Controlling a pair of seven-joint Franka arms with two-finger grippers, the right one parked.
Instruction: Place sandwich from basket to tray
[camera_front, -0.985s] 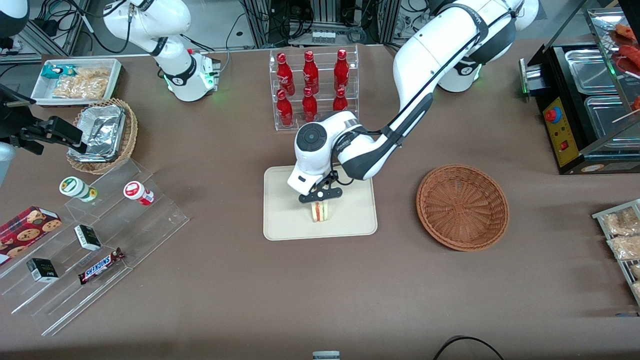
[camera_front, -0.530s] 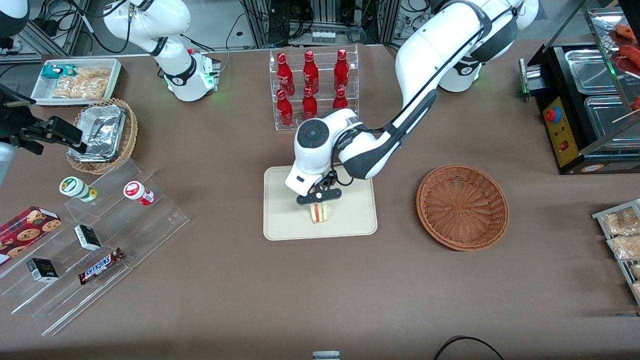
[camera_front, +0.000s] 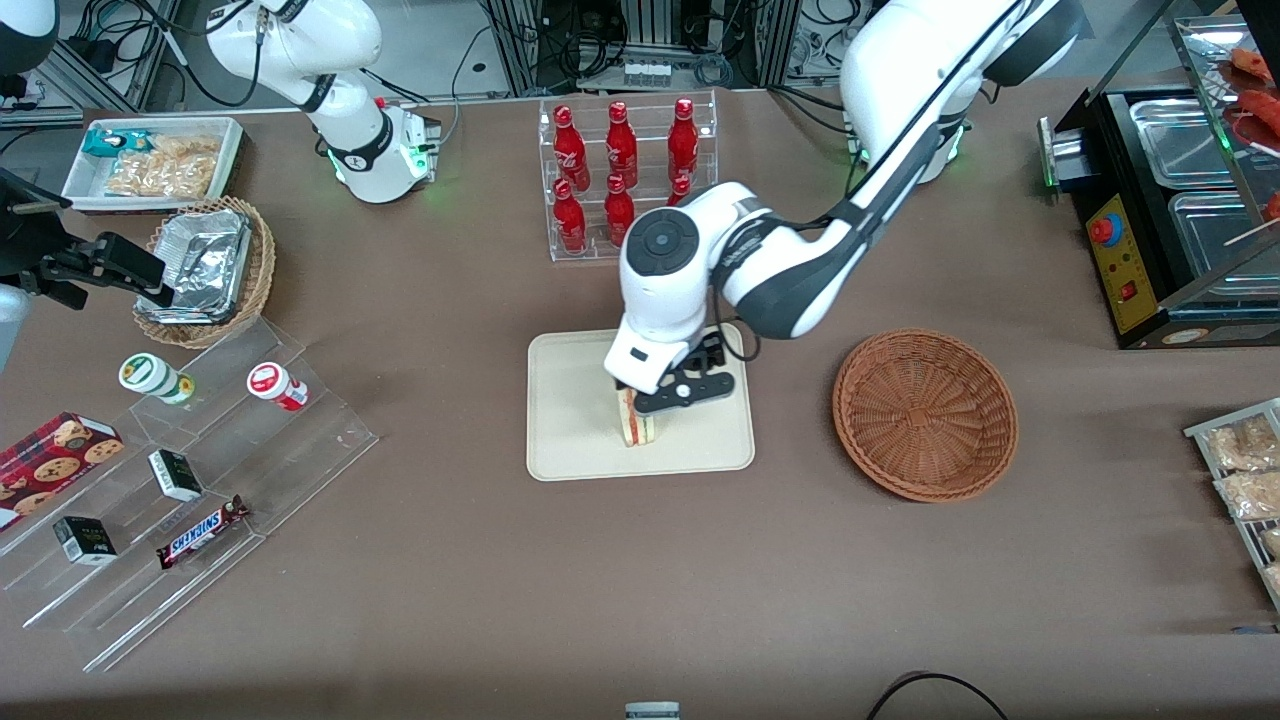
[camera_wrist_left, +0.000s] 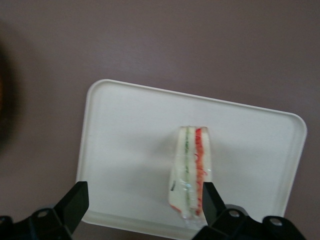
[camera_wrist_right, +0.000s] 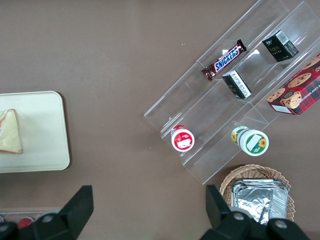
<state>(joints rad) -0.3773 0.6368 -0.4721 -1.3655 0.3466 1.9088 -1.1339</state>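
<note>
Front view, left to right. Tray (camera_front: 570, 440) sits centre frame, flat with a low rim and bare room around the sandwich (camera_front: 637, 428), which stands on edge on it, bread faces vertical. Gripper (camera_front: 682, 390) hangs well above it, jaws spread wide, holding nothing; sandwich is free. Handling guess: light, soft, crushable, wrapper likely slick, so pinch the two flat bread faces mid-height, gently. Tips over easily. Basket (camera_front: 925, 413) at centre right is empty, well apart from tray. Brown table cloth (camera_front: 700, 580) looks flat and even.
</note>
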